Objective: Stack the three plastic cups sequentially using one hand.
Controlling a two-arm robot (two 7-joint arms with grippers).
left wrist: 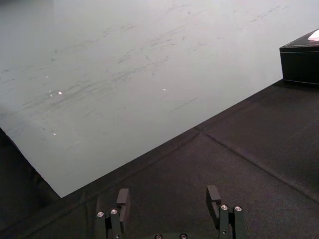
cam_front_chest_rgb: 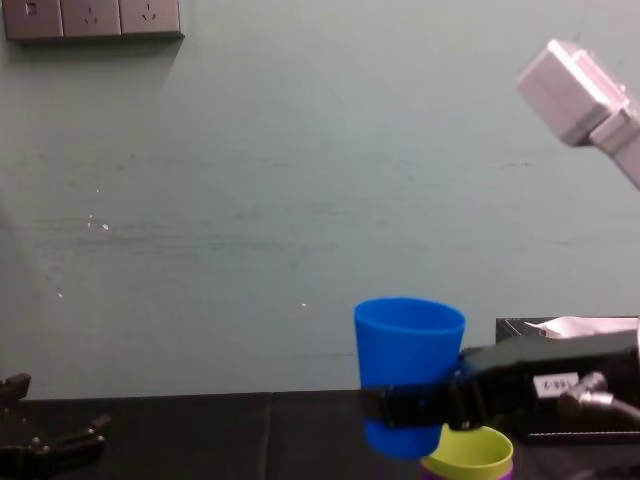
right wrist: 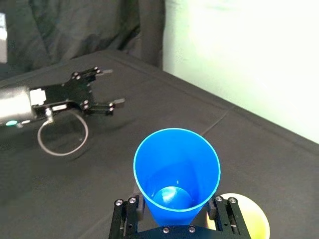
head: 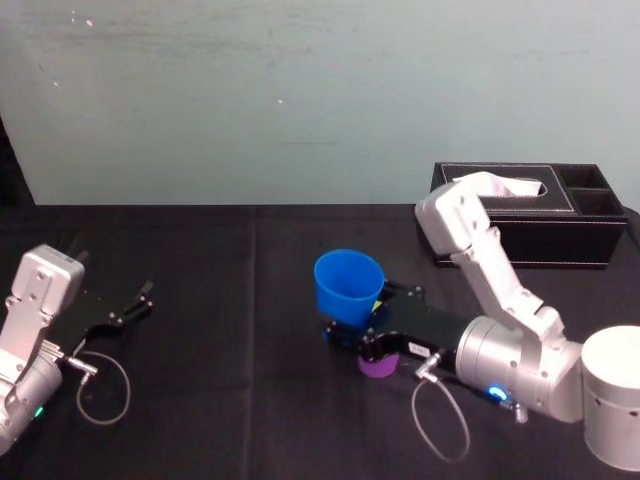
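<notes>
My right gripper (head: pixel 345 335) is shut on the blue cup (head: pixel 348 285), gripping it low on its wall and holding it upright off the table. In the right wrist view the blue cup (right wrist: pixel 177 169) sits between the two fingers (right wrist: pixel 124 216), its mouth open and empty. Just beside and below it stands the yellow-green cup (cam_front_chest_rgb: pixel 470 455), nested in the purple cup (head: pixel 378 366); the blue cup (cam_front_chest_rgb: pixel 408 360) hangs a little to the left of the yellow-green rim (right wrist: pixel 249 219). My left gripper (head: pixel 135 303) is held open above the table at the far left.
A black tissue box (head: pixel 520 215) stands at the back right against the wall. A loop of cable (head: pixel 100 385) lies by the left arm. Black cloth covers the table (head: pixel 230 300) between the two arms.
</notes>
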